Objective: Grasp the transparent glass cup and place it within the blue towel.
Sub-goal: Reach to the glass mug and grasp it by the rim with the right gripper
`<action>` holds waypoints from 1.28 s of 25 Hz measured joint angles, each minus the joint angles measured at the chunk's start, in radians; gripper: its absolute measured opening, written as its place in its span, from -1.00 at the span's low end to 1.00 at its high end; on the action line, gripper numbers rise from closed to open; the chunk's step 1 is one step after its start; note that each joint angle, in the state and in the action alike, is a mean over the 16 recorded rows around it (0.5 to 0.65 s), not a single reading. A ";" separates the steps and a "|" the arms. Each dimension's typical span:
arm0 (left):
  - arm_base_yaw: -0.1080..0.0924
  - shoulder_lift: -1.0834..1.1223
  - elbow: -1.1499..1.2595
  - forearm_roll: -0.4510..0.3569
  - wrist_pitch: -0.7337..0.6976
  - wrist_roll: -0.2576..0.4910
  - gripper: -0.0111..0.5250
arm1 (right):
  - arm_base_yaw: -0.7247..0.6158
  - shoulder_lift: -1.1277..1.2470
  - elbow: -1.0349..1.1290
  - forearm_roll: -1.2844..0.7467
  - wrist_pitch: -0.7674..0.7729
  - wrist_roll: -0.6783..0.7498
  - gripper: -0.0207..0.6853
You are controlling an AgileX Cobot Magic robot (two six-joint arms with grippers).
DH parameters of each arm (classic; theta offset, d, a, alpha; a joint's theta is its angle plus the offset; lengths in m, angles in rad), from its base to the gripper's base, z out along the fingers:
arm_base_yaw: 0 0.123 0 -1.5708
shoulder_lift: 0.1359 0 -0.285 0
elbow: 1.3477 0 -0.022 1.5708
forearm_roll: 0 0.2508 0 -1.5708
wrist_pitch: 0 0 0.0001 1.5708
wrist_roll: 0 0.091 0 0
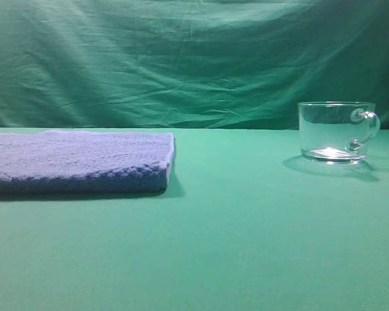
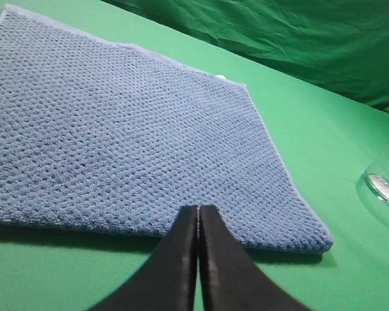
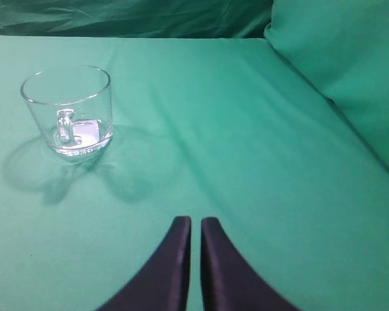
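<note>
Backdrop (image 1: 181,58): wrinkly green cloth hung behind everything.
Table (image 1: 246,246): covered in the same green.
Towel (image 1: 78,162): blue, folded, lay flat on the left side of the table, knobbly weave on top.
Cup (image 1: 334,131): clear glass, stood upright on the right, well apart from the towel, handle on its right side in the high view.
Left gripper (image 2: 198,217): fingers pressed together, held nothing, tips over the towel's near edge.
Right gripper (image 3: 196,227): pretty much closed too, just a thin slit, nothing in it, cup off to its upper left.
</note>
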 joint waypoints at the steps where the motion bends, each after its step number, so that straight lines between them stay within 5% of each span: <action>1: 0.000 0.000 0.000 0.000 0.000 0.000 -0.96 | 0.000 0.000 0.000 0.000 0.000 0.000 -0.81; 24: 0.000 0.000 0.000 0.000 0.000 0.000 -0.96 | 0.000 0.000 0.000 -0.002 -0.004 0.000 -0.81; 32: 0.000 0.000 0.000 0.000 0.000 0.000 -0.96 | 0.000 0.000 0.000 0.013 -0.111 0.011 -0.81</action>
